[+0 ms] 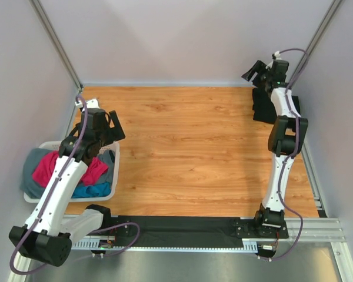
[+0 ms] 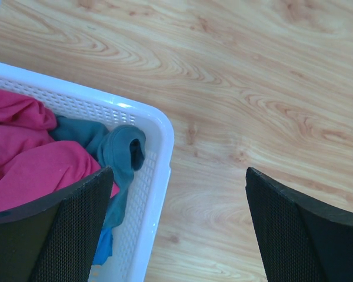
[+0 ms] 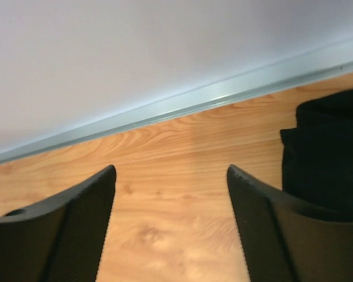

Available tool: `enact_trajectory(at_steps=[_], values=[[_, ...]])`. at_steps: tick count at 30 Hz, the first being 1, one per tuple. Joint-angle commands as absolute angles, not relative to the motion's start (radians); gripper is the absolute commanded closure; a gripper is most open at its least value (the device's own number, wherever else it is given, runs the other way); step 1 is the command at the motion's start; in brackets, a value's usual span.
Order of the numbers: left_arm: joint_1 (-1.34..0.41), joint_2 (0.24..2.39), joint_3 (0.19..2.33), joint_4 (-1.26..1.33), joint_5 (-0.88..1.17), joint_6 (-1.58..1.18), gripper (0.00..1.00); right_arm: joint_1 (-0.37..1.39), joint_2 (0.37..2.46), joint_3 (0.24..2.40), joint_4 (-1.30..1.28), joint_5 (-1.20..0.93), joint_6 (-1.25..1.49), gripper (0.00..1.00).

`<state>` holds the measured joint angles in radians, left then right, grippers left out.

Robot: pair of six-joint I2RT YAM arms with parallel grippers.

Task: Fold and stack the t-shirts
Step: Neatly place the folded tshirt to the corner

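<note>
Hovering the left gripper [image 2: 177, 176], spread wide and empty, over the white basket [image 2: 160, 126] rim; keeping the right gripper [image 3: 170, 170] apart, empty, just beside the folded black t-shirt [image 3: 326, 153]. Guessing next shirt's up, so needing a dip in for the pink t-shirt [image 2: 29, 164].

We see a white slotted basket [image 1: 116, 164] at the table's [image 1: 182, 147] left edge. Pale walls [image 1: 182, 41] close in three sides of it.

L arm [image 1: 62, 182] bent at elbow, leaning fwd on own side; L gripper [image 2: 177, 176] slants fwd and down, jaws wide apart, nothing between. R arm [image 1: 280, 170] stretched nearly straight, far fwd; R gripper [image 3: 171, 170] angled shallow, jaws apart, nothing held
</note>
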<state>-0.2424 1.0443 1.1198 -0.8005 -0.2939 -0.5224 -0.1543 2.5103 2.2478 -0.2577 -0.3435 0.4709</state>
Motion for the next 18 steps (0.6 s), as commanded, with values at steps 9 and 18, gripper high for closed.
enact_trajectory(at_steps=[9,18], values=[[-0.23,0.782,1.141,-0.788,-0.412,-0.65,0.0,-0.107,1.743,1.797,-0.435,-0.281,0.298,0.0],[-0.043,0.752,1.088,-1.002,-0.184,-0.815,0.0,-0.078,1.356,1.356,-0.66,-0.126,0.328,0.0]])
